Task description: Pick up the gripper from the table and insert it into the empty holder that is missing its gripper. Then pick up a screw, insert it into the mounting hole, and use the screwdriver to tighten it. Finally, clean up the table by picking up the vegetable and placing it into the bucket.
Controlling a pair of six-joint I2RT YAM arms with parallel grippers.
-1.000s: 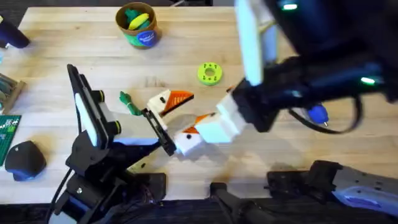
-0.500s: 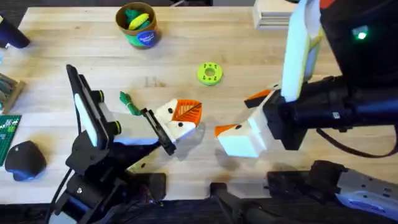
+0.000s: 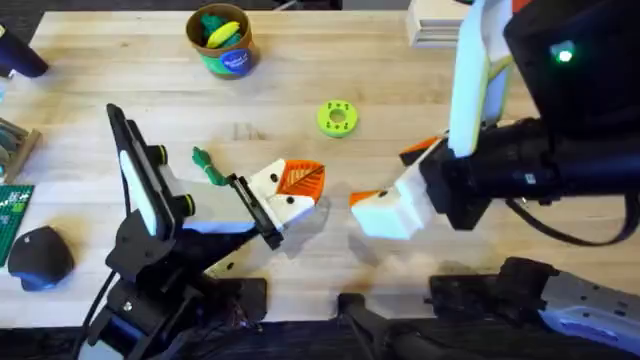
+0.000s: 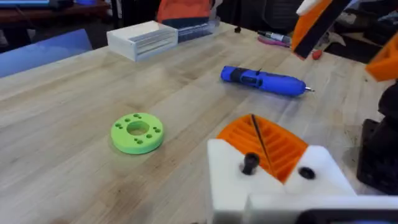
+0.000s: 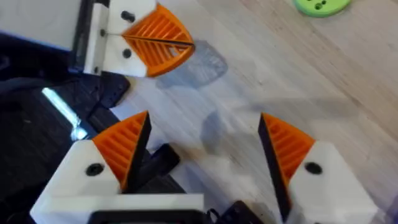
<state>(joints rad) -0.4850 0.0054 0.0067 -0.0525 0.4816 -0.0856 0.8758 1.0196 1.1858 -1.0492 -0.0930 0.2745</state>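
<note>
The light wooden table (image 3: 300,90) carries the bucket (image 3: 222,42) far beyond the left fingers (image 3: 290,195), the vegetable (image 3: 208,168) beside them, a green disc (image 3: 337,117) ahead between both arms, and the screwdriver (image 4: 264,81) farther off.

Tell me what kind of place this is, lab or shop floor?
Most likely a robotics lab bench. Two robot arms work over a light wooden table, with a blue electric screwdriver, a green circuit board at the edge, and toy vegetables in a small bucket as practice props.
</note>
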